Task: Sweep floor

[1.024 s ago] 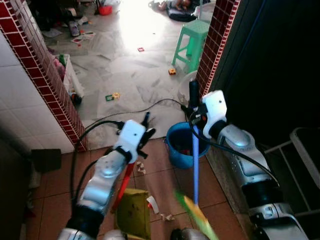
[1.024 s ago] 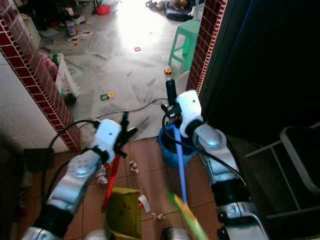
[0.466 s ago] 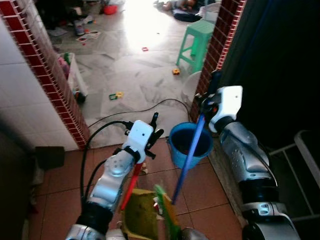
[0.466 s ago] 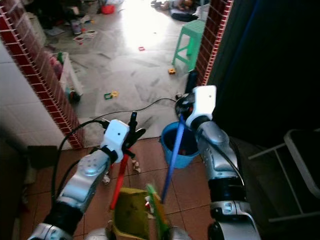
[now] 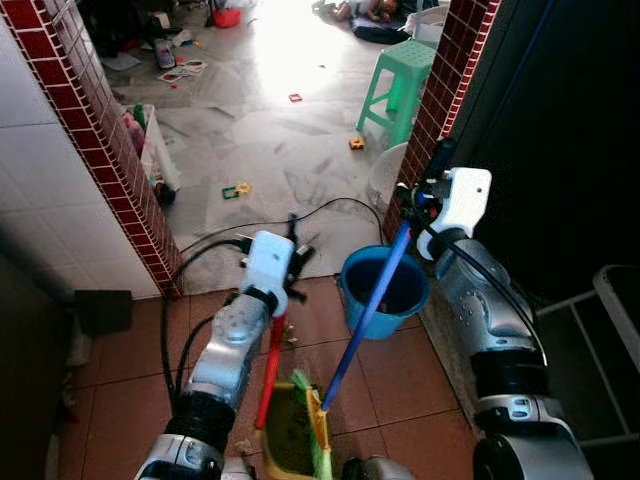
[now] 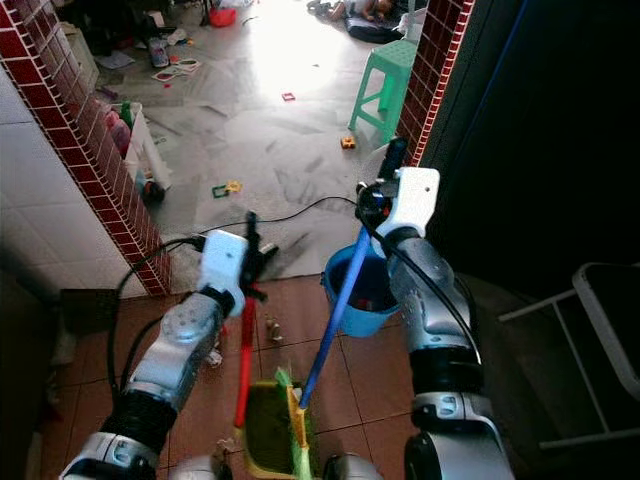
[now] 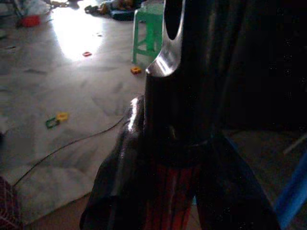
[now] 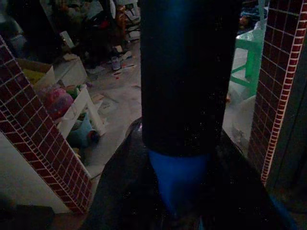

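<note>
Blue-handled broom, green bristles, over yellow dustpan

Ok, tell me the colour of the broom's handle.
Blue; the broom handle shows best in the left eye view, held by the right gripper.

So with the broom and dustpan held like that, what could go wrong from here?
The blue broom handle slants right beside the blue bucket; a wider stroke by the right gripper could knock it. The black cable on the floor ahead might snag the bristles. The dustpan, on its red handle in the left gripper, could tip and spill.
</note>
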